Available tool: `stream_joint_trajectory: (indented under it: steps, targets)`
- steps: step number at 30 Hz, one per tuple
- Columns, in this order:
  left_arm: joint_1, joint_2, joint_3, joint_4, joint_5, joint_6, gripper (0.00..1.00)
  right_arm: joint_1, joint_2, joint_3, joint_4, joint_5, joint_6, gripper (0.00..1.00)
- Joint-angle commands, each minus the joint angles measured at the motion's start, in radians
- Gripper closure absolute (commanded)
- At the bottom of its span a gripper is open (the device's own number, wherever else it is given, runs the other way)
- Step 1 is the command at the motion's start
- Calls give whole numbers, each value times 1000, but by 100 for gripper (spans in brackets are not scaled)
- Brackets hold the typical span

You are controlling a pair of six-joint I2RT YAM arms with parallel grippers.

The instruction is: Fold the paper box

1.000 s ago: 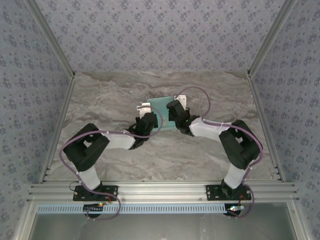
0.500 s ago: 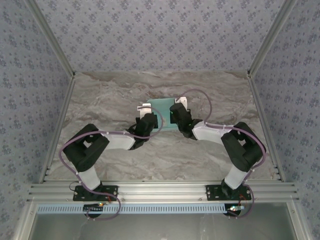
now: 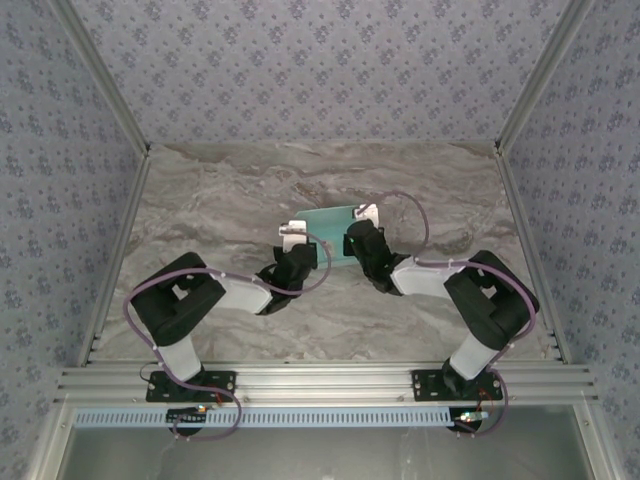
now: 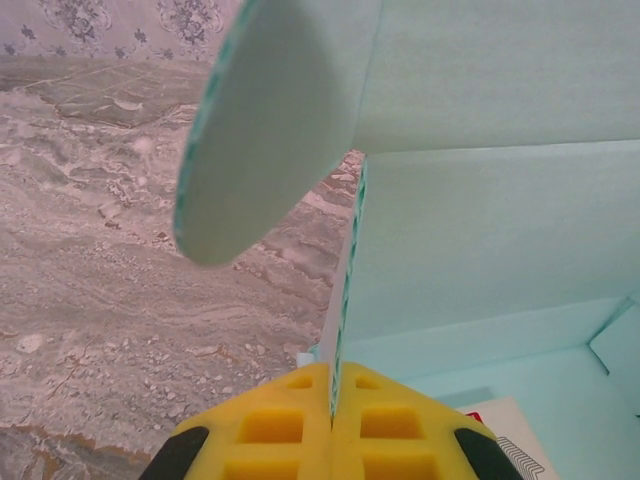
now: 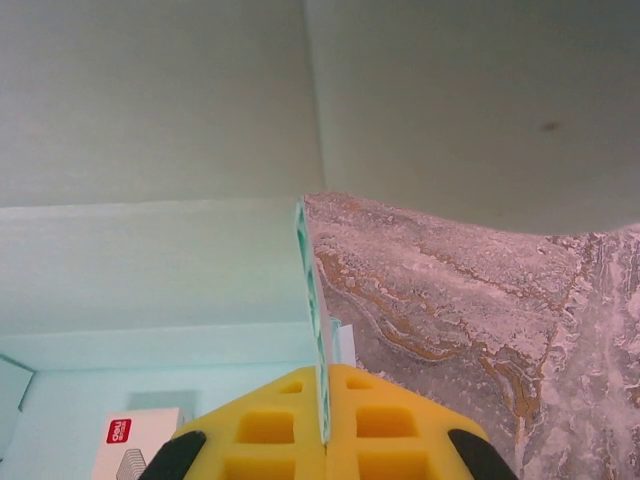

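Observation:
The paper box [image 3: 328, 226] is pale turquoise card, lifted in the middle of the marble table between my two grippers. My left gripper [image 3: 294, 240] is shut on the box's left side wall; in the left wrist view the yellow fingers [image 4: 265, 430] pinch the thin card edge [image 4: 345, 300], and a rounded flap [image 4: 270, 110] sticks out to the left. My right gripper [image 3: 360, 226] is shut on the right side wall, whose edge [image 5: 315, 320] runs up from between the yellow fingers [image 5: 385, 430]. The box's inner panels [image 5: 150, 260] show on the left of the right wrist view.
A small white box with a red label [image 5: 135, 445] lies inside the paper box. The marble table [image 3: 220, 200] stretches out on all sides, bounded by patterned walls [image 3: 320, 70] and a metal rail [image 3: 320, 382] at the near edge.
Both grippers have drawn back toward the near edge with the box held between them. The box has tipped, so less of its panel shows from above.

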Motion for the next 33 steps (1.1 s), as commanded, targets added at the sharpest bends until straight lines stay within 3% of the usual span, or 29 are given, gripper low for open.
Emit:
stream_joint_trajectory:
  steps: [1,5,10,15,19,26,33]
  targets:
    - [-10,-1,-34,35,-17,15,100,9,-18,-44,-17,-19,-29,95]
    - [-10,-42,-48,32,-6,43,98,9,-31,-26,-64,-4,-53,96]
    - [1,-112,-55,4,55,84,78,9,-39,13,-126,5,-76,96]
    - [41,-200,-85,-52,190,119,54,8,-47,27,-155,7,-86,96]
    - [74,-282,-108,-109,293,197,42,7,-54,26,-158,5,-90,96]
    - [243,-367,-63,-291,590,306,32,-2,-50,27,-145,-16,-109,96]
    - [419,-289,78,-402,900,415,27,-17,-48,34,-143,-52,-121,96]
